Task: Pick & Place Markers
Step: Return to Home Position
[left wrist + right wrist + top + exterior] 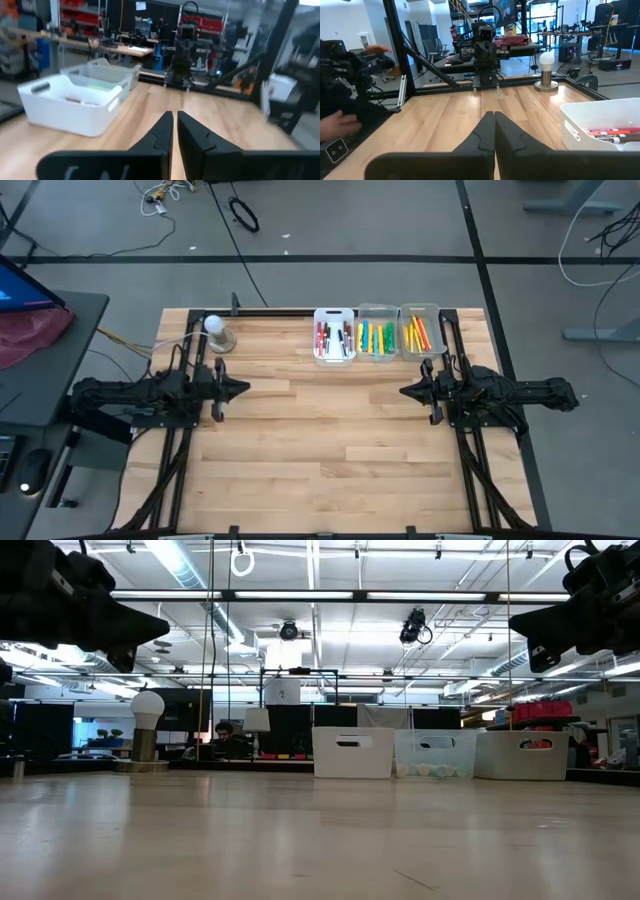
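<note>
The markers lie sorted in three small bins at the table's far edge. Red and white-barrelled ones fill the white bin (334, 337). Green and yellow ones (376, 337) lie in the clear middle bin, orange and yellow ones (419, 333) in the clear right bin. A few red markers (607, 134) show over the white bin's rim in the right wrist view. My left gripper (244, 388) hovers above the table's left side, shut and empty, pointing right. My right gripper (404, 391) hovers above the right side, shut and empty, pointing left.
A white bulb-shaped lamp on a round metal base (217, 332) stands at the far left corner. The three bins (435, 753) line the far edge. Bare wooden tabletop (320, 440) stretches between and in front of both arms. A person's hand (340, 122) shows beyond the table's near side.
</note>
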### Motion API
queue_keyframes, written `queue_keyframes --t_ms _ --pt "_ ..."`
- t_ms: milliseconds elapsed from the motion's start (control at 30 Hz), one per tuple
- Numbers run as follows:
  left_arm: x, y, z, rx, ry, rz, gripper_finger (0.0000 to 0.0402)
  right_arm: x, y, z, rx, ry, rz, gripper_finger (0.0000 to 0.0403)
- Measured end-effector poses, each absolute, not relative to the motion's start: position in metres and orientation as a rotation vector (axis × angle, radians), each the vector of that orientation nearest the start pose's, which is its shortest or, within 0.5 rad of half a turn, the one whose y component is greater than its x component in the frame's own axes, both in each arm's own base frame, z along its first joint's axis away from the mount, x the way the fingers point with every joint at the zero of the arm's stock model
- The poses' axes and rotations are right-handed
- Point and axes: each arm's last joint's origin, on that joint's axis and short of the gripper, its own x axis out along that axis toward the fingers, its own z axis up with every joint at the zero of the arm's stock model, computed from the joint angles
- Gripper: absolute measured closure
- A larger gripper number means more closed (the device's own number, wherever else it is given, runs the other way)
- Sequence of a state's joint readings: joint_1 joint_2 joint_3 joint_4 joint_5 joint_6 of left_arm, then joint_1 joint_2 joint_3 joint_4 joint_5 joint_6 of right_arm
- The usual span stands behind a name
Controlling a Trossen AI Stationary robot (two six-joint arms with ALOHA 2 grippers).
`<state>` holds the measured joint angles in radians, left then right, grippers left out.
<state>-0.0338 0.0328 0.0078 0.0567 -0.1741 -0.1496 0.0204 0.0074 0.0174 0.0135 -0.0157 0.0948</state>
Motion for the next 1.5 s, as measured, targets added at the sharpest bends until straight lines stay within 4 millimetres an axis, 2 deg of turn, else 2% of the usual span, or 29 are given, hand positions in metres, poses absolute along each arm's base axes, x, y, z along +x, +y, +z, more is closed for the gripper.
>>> queue_keyframes --t_ms 200,1500 --pt "0.0988 0.0017 0.1701 -0.309 -0.065 0.133 0.0372 0.097 0.0024 0.1702 0.095 -0.022 0.037 0.0401" --pt "0.0988 0.0017 0.171 -0.309 -0.073 0.132 0.0372 0.097 0.0025 0.1702 0.095 -0.022 0.037 0.0401"
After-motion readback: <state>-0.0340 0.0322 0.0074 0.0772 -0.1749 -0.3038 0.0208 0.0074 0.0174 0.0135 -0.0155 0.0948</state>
